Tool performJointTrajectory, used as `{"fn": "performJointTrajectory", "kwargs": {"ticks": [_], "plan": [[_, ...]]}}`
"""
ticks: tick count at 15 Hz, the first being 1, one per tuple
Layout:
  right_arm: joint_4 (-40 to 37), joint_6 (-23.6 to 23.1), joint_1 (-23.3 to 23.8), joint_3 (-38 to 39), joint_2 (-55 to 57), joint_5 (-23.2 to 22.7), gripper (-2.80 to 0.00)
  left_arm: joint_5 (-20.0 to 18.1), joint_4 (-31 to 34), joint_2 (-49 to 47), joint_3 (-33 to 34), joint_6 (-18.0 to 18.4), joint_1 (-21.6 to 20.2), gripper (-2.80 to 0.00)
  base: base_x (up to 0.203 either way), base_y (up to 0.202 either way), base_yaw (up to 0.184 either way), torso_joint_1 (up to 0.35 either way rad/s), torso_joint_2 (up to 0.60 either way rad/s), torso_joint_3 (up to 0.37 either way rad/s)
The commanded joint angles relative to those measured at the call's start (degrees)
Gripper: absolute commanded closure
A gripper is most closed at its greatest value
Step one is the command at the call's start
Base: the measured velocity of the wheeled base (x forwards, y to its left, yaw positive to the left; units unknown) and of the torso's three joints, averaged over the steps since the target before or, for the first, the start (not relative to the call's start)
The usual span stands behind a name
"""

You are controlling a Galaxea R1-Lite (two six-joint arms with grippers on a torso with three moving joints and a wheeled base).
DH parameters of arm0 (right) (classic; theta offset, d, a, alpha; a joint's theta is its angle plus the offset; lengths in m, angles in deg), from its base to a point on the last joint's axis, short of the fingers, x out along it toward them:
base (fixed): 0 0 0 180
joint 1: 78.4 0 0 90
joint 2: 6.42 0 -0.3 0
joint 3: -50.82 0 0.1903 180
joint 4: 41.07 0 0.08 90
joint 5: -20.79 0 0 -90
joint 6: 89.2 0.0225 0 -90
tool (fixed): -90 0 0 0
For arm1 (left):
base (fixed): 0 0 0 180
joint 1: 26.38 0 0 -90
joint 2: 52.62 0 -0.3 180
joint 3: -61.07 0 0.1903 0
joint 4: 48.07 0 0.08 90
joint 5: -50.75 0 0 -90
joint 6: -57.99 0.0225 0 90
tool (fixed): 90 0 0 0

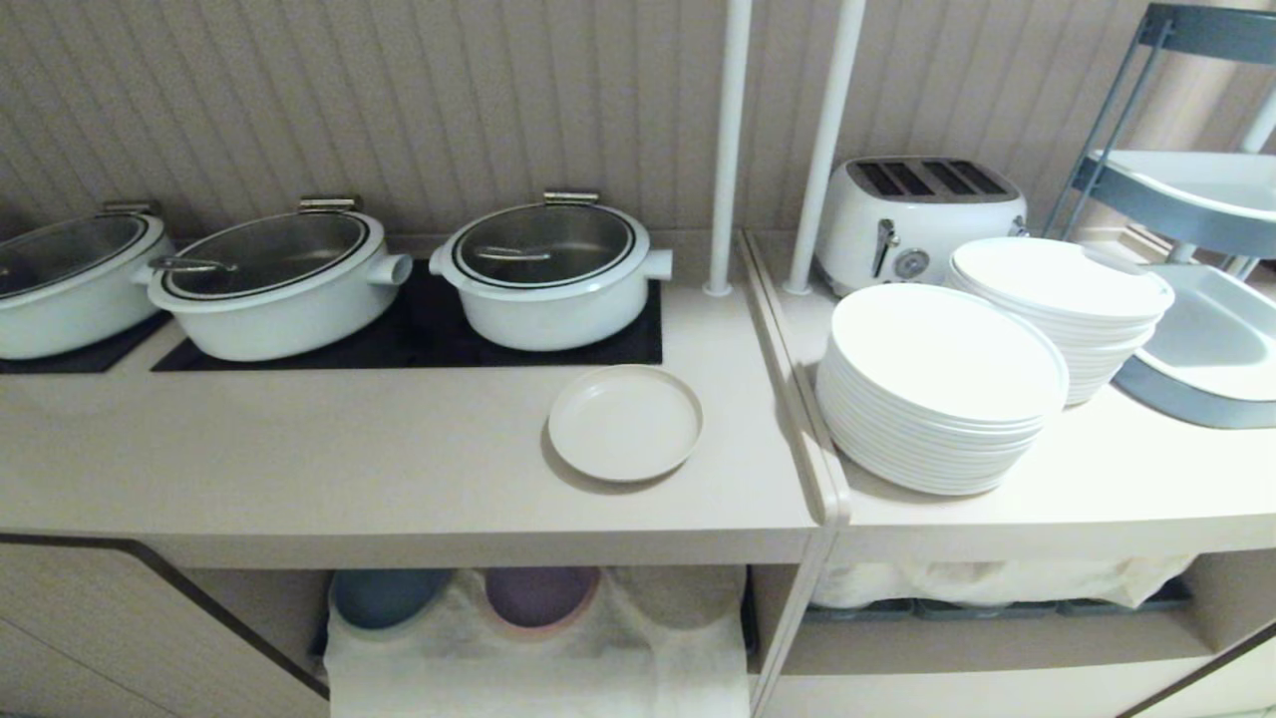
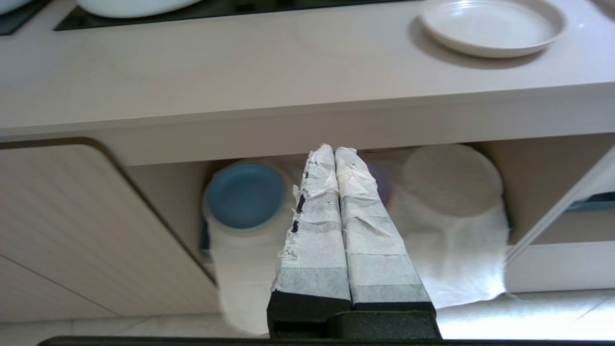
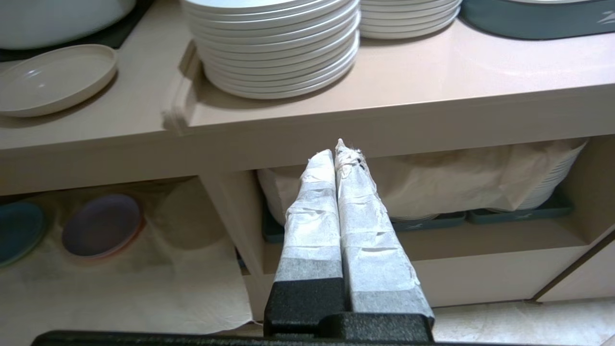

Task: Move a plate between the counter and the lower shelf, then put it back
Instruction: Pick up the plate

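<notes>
Plate (image 1: 625, 423) sits on the counter (image 1: 299, 449) near its right end, untouched. Both the left gripper (image 2: 335, 153) and right gripper (image 3: 335, 153) hang below the counter edge, jaws together, holding nothing. Judging by this, either nothing has begun or, possibly, everything is finished; the lower shelf (image 1: 538, 638) holds only other plates.

Head looks down; wrists low, level; share plate (image 1: 625, 423).
</notes>
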Motion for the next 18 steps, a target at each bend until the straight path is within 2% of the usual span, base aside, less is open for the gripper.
{"fn": "performJointTrajectory", "kwargs": {"ticks": [1,5,13,18], "plan": [[-0.01,0.04,-0.01,0.0,0.0,0.03,0.0,-0.02,0.05,0.02,-0.01,0.13,0.0,0.0,0.0,-0.2,0.001,0.007,0.0,0.002],[-0.01,0.04,-0.01,0.0,0.0,0.03,0.0,-0.02,0.05,0.02,-0.01,0.05,-0.07,0.0,0.0,-0.146,0.0,0.003,0.0,0.002],[-0.01,0.04,-0.01,0.0,0.0,0.03,0.0,-0.24,0.05,0.02,-0.06,-0.04,-0.05,0.0,0.0,0.0,0.0,0.0,0.0,0.0],[-0.01,0.04,-0.01,0.0,0.0,0.03,0.0,-0.86,0.65,0.02,-0.65,1.83,-0.04,0.0,0.0,0.0,0.0,0.0,0.0,0.0]]}}
